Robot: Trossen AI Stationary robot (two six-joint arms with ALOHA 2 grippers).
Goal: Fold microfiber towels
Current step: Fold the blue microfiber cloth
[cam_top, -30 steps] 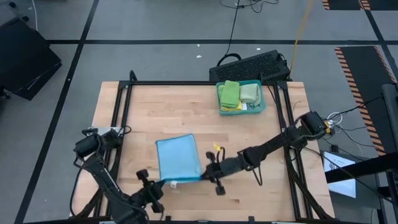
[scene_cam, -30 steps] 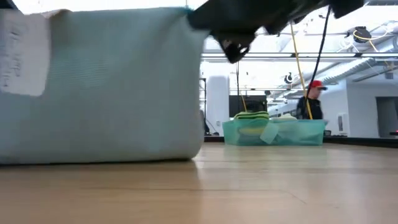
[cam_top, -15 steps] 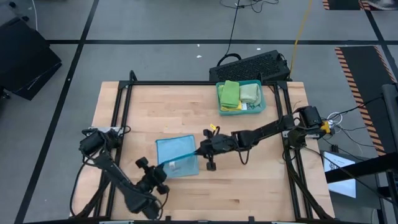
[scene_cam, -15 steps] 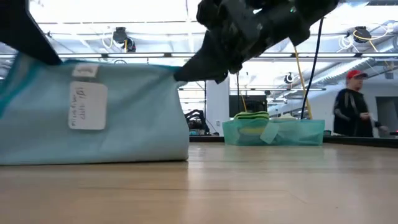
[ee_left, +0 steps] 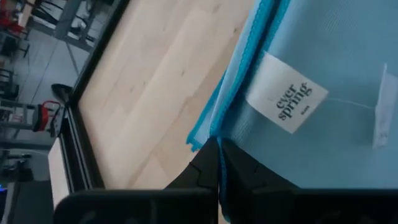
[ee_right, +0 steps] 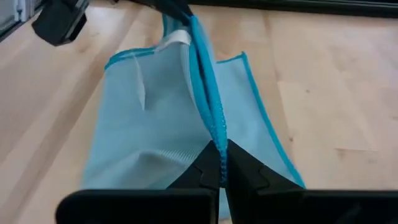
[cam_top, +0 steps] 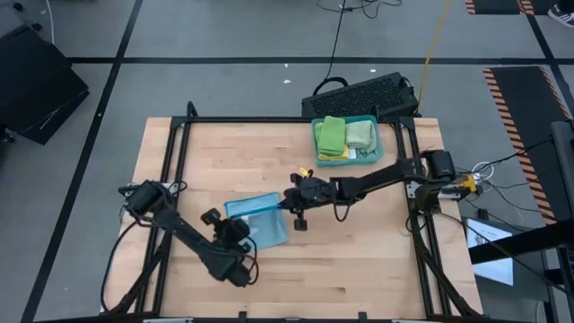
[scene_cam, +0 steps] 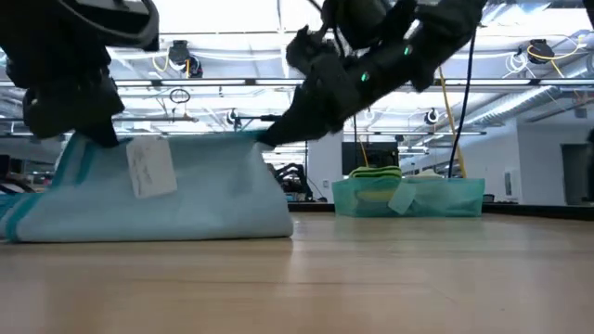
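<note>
A light blue towel [cam_top: 257,223] lies near the middle of the wooden counter [cam_top: 215,161], partly lifted and doubled over on itself, with its edge trimmed in a brighter blue and two white tags showing on its upper face. The left pincer [cam_top: 235,231] is shut on the towel's edge at the side facing the left arm; in the left wrist view its dark fingers [ee_left: 239,174] meet tightly over the blue hem just beside the printed tag [ee_left: 286,101]. The right pincer [cam_top: 289,203] is clamped on the opposite corner of the same towel, and in the right wrist view its fingers [ee_right: 245,169] pinch the raised fold of hem, with the cloth spreading away beyond them toward the left pincer. In the low view the towel hangs like a low tent between the two pincers, its lower edge resting on the counter. Well beyond the right pincer, at the far edge of the counter, a teal tray [cam_top: 375,152] holds folded towels [cam_top: 345,135], bright green beside pale green, with a yellow one under them. A black case with a handle sits on the floor just behind the tray.
</note>
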